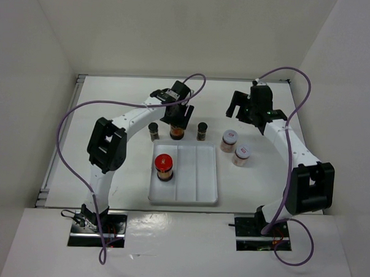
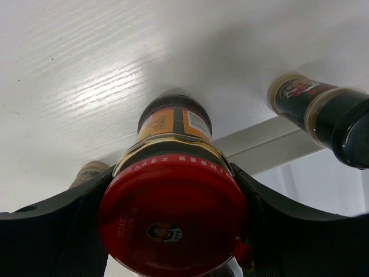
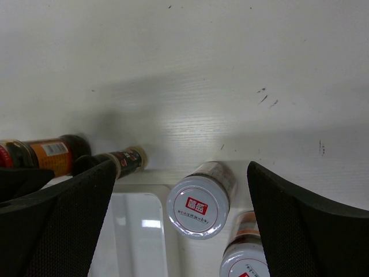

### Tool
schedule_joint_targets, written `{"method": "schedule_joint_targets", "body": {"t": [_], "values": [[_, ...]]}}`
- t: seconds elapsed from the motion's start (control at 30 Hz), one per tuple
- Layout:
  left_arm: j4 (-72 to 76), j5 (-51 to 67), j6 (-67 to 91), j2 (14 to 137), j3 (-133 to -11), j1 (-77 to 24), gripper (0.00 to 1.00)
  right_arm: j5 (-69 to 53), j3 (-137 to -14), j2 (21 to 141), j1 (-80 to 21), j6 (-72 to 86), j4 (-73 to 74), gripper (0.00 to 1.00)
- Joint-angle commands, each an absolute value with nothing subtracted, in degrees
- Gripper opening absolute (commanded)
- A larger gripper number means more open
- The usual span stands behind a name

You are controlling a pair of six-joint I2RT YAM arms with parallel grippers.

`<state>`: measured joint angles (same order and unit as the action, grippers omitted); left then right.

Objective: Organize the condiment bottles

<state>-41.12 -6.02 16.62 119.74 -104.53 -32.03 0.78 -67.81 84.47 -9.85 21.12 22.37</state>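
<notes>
My left gripper (image 1: pixel 177 118) is shut on the red cap of an orange-brown jar (image 2: pixel 173 213) that stands on the table just behind the white tray (image 1: pixel 199 176); both fingers press the cap's sides. A second red-capped jar (image 1: pixel 164 166) stands in the tray's left section. Two slim dark bottles (image 1: pixel 154 131) (image 1: pixel 202 130) flank the gripped jar. Two squat pinkish jars with pale lids (image 1: pixel 229 138) (image 1: pixel 241 154) stand right of the tray. My right gripper (image 1: pixel 246 108) hovers open above and behind them, with the nearer pale lid (image 3: pixel 199 205) below its gap.
The tray's middle and right sections hold nothing. White walls close in the table on the left, back and right. Purple cables loop off both arms over the table. In the left wrist view the tray's rim (image 2: pixel 271 147) lies right behind the gripped jar.
</notes>
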Motion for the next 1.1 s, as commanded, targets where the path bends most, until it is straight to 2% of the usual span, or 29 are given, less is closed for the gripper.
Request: {"method": "schedule_joint_targets", "body": {"t": [0.0,0.67,1.07], "values": [[-41.9,-8.2,15.5,114.4,-107.9,-32.1,0.48,0.8,-68.6,84.6,-9.5,20.5,21.9,0.99],[-50.0,-7.8,14.4,104.9,-108.7,-33.8,0.45,0.8,-68.6,84.1,-9.5,20.5,21.9,0.99],[-49.2,-5.4,16.2,97.5,-96.8,-34.9,0.45,0.8,-68.6,84.1,-9.5,20.5,21.9,0.99]]}}
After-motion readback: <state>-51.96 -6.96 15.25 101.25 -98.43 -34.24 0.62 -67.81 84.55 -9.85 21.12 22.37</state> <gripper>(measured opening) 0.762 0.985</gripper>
